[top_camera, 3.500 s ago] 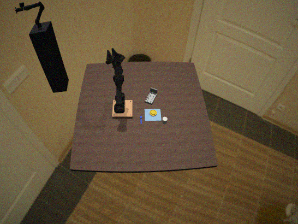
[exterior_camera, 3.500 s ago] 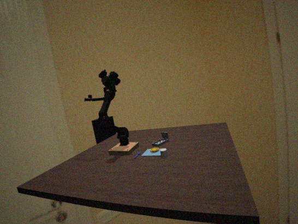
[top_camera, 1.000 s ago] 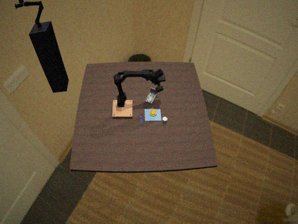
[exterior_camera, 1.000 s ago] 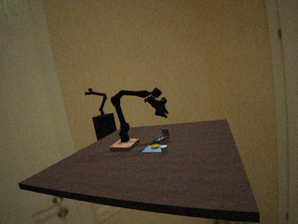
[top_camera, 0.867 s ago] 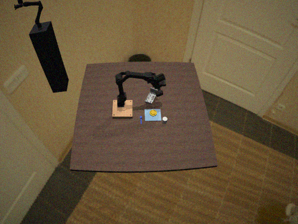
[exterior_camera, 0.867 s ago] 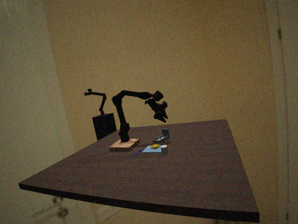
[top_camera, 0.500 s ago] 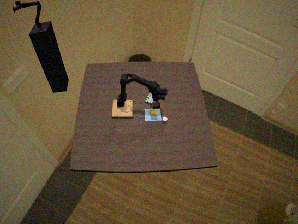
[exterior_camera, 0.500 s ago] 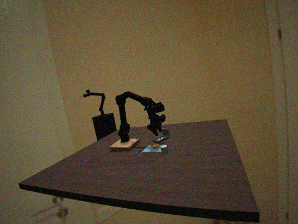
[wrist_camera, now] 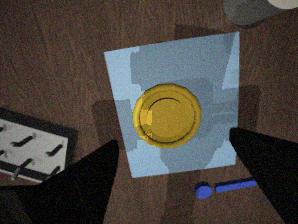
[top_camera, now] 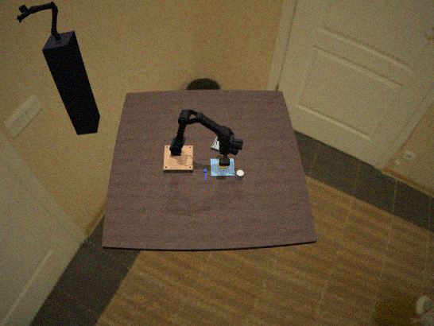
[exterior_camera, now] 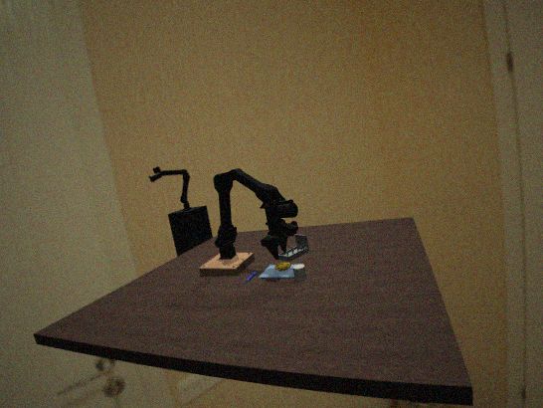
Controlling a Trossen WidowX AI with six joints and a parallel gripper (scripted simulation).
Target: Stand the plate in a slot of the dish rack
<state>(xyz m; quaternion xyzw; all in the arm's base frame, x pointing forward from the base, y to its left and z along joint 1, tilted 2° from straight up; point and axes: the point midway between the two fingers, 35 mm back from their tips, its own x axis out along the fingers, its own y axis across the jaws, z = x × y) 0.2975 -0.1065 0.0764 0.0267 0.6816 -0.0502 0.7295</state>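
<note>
Black two-finger gripper (top_camera: 224, 161) (exterior_camera: 279, 253) (wrist_camera: 173, 139) wide open, holding nothing, above round yellow plate (top_camera: 222, 165) (exterior_camera: 282, 266) (wrist_camera: 167, 116) on flat light-blue sheet (top_camera: 215, 171) (exterior_camera: 271, 273) (wrist_camera: 150, 167), grey-and-white slotted rack (top_camera: 215, 144) (exterior_camera: 294, 252) (wrist_camera: 55, 141) partly hidden from above, cut off in wrist view.

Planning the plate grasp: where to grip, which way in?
Pinch opposite edges of the raised rim of the plate, coming from above. It lies flat on the blue mat, round and shallow; the open gripper looks wide enough to straddle it.
</note>
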